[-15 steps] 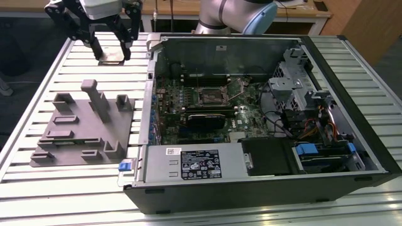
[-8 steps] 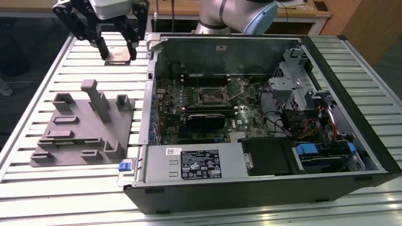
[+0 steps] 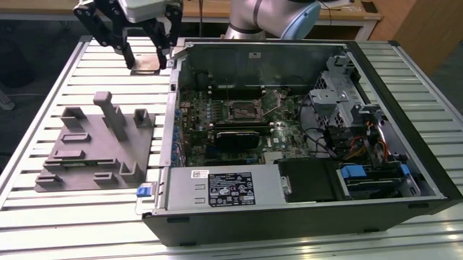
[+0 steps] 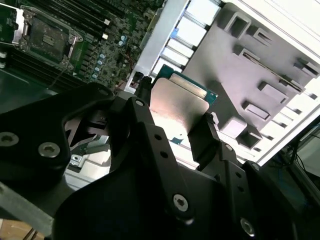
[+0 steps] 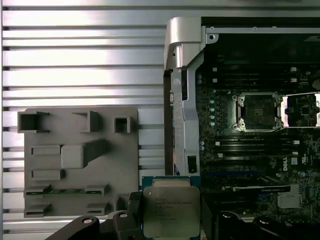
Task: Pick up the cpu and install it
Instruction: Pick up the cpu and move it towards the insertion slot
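Exterior view's left: a grey plastic fixture (image 3: pixel 94 146) lies flat on the slatted counter (image 3: pixel 43 108). Past its far end, my claw (image 3: pixel 147 60) is closed on the cpu (image 3: pixel 146 66), with a finger (image 4: pixel 145 130) pressed on each of two opposite edges. The chip's silver top faces the first wrist view. It sits over the counter, between the fixture and the wall of the open computer case (image 3: pixel 304 227). Further right, inside the case, the socket (image 3: pixel 242 108) sits on the green board with its metal lid swung open.
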`<state>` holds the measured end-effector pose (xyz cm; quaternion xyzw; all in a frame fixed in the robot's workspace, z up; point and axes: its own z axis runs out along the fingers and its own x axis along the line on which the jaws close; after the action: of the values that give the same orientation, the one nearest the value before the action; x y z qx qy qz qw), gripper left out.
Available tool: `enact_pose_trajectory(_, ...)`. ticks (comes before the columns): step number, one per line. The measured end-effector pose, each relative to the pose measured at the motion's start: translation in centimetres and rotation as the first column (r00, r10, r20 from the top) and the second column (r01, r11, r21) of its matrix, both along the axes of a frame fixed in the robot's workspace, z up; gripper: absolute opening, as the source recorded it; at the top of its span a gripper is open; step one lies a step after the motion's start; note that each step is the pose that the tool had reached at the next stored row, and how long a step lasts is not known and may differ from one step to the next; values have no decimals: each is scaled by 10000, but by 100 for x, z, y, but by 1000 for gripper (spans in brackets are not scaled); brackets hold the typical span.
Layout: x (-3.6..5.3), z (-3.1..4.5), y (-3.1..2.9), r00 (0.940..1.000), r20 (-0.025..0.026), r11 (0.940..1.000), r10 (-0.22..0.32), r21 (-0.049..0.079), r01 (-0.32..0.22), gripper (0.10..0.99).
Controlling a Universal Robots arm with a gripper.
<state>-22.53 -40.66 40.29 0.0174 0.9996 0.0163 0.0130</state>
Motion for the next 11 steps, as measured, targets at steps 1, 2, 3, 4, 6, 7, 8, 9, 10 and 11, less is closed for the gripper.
enact_pose_trajectory(1,18,0,0,10000,0,10000,-1,0,1,545)
enact_pose_trajectory(2,37,0,0,10000,-1,10000,-1,-1,1,545)
enact_pose_trajectory(3,56,0,0,10000,-1,10000,-1,-1,1,545)
enact_pose_trajectory(4,77,0,0,10000,-1,10000,-1,0,1,545)
enact_pose_trajectory(6,114,0,0,10000,0,10000,0,0,0,545)
enact_pose_trajectory(7,131,0,0,10000,0,10000,0,0,0,545)
enact_pose_trajectory(8,149,0,0,10000,0,10000,0,0,0,545)
enact_pose_trajectory(9,169,0,0,10000,0,10000,0,0,0,545)
enact_pose_trajectory(10,187,0,0,10000,0,10000,0,0,0,545)
enact_pose_trajectory(11,205,0,0,10000,0,10000,0,0,0,545)
